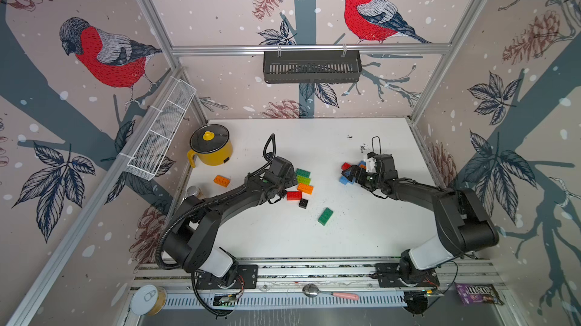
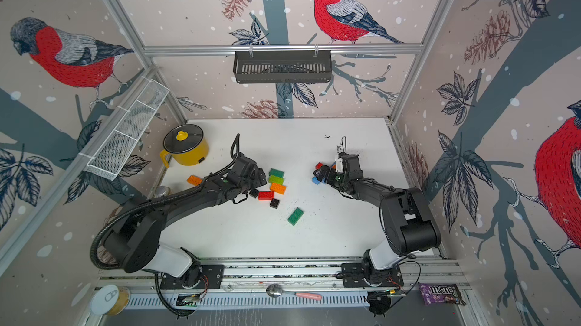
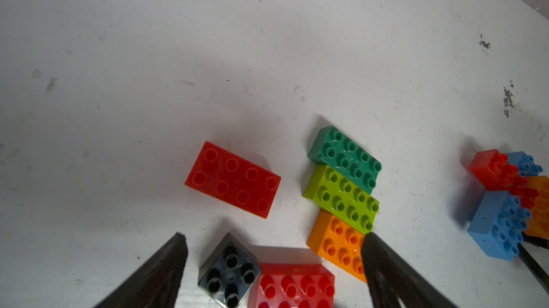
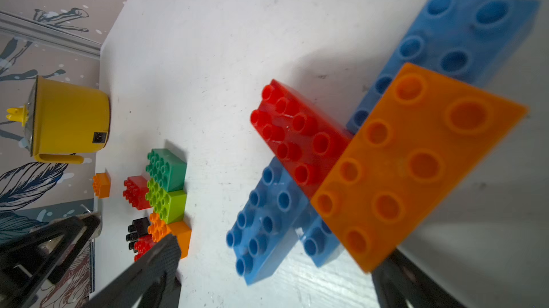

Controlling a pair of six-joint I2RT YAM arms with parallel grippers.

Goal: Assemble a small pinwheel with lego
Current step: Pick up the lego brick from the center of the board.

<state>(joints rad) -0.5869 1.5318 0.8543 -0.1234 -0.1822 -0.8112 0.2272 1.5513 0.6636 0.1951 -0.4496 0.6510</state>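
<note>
In the left wrist view my left gripper (image 3: 273, 262) stands open over a black square lego brick (image 3: 228, 274) and a red brick (image 3: 297, 285). Its one finger overlaps an orange brick (image 3: 338, 244) that lies in a row with a lime (image 3: 341, 199) and a dark green one (image 3: 344, 155). My right gripper (image 4: 273, 274) is open astride a joined cross of blue (image 4: 264, 226), red (image 4: 297, 137) and orange (image 4: 416, 158) bricks; the cross (image 1: 349, 172) lies right of centre. In both top views another dark green brick (image 1: 325, 216) and a black one (image 1: 303, 203) lie loose.
A yellow lidded pot (image 1: 211, 145) stands at the back left, with a loose orange brick (image 1: 221, 180) and a small tin (image 1: 195, 191) near it. A white wire basket (image 1: 160, 132) hangs on the left wall. A spoon (image 1: 330, 293) and a can (image 1: 147, 301) lie past the front rail.
</note>
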